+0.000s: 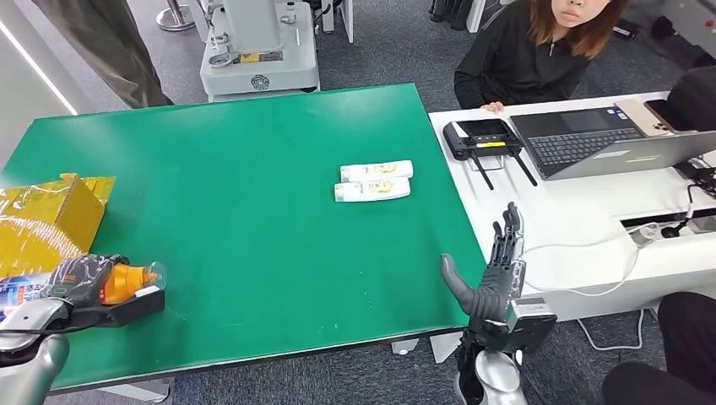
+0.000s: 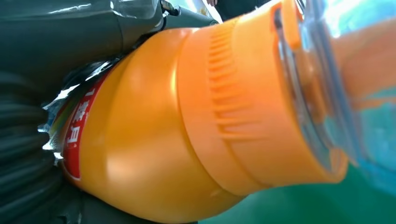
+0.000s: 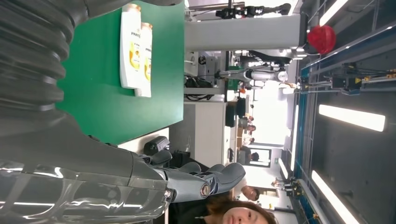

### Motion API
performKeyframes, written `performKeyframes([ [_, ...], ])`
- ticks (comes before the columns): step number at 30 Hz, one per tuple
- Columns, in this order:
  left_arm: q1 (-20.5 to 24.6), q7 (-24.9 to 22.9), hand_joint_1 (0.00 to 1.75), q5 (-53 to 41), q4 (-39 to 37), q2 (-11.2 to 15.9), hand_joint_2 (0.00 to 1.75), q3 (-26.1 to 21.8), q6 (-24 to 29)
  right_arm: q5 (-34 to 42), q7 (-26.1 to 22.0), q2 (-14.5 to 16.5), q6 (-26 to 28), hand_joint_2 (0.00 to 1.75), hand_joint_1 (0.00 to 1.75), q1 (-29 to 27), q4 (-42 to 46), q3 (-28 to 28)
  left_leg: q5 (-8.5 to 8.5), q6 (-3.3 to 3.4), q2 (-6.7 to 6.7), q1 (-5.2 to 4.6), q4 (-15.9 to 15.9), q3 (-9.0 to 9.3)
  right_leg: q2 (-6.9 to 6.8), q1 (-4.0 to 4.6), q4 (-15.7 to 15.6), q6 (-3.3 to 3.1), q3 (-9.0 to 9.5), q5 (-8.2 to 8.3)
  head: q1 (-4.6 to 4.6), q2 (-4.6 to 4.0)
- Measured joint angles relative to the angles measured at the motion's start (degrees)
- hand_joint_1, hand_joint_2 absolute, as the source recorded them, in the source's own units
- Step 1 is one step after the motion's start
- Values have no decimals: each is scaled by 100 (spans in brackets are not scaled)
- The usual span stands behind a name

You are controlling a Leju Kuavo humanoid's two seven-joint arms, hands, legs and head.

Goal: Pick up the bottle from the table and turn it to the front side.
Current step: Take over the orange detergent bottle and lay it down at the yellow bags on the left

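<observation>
My left hand (image 1: pixel 78 279) grips a bottle (image 1: pixel 128 281) with an orange neck and a clear cap, low over the near left corner of the green table (image 1: pixel 236 211). The bottle lies sideways, cap pointing right. Close up, the orange bottle (image 2: pixel 187 121) shows a red label strip, and my hand's dark fingers (image 2: pixel 28 154) wrap its body. My right hand (image 1: pixel 494 274) stands open past the table's right front corner, fingers upright and holding nothing. Its fingers (image 3: pixel 201 182) are spread in the air.
Two white shampoo bottles (image 1: pixel 376 171) (image 1: pixel 372 190) lie side by side right of the table's middle, also seen as white bottles (image 3: pixel 133 46). A yellow taped box (image 1: pixel 51 215) sits at the left edge. A white desk (image 1: pixel 583 211) with a laptop (image 1: pixel 591 139) stands right; a person (image 1: pixel 532 59) sits behind it.
</observation>
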State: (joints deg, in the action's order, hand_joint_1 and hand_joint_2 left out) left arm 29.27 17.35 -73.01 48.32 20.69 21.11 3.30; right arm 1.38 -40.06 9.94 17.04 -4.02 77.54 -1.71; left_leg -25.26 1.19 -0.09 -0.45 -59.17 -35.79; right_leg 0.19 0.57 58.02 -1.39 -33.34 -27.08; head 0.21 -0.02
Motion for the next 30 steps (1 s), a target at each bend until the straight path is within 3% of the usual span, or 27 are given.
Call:
performKeyframes([
  [9,982,146,175,-106,-880,-612,175,40,141,-206,0,0,88,175,0,-149,194,-2,0,0,1,-2,-3,0,0,-2,0,1,1,2,0,0],
  [17,1461,160,175,13,-1516,-1144,175,98,139,-208,0,-6,85,175,0,-158,204,-17,-1,0,6,-2,-3,0,6,-2,0,1,0,2,-2,0],
  [23,1547,13,175,69,-1748,-1279,175,103,161,-207,0,-54,60,175,0,-161,168,-71,-1,0,9,-1,-3,0,8,0,1,1,-2,2,-1,0],
  [30,1679,-228,175,33,-1853,-1244,175,103,146,-195,0,-127,112,175,0,-158,62,-76,-1,0,9,0,-1,0,8,0,3,1,-1,2,-1,0],
])
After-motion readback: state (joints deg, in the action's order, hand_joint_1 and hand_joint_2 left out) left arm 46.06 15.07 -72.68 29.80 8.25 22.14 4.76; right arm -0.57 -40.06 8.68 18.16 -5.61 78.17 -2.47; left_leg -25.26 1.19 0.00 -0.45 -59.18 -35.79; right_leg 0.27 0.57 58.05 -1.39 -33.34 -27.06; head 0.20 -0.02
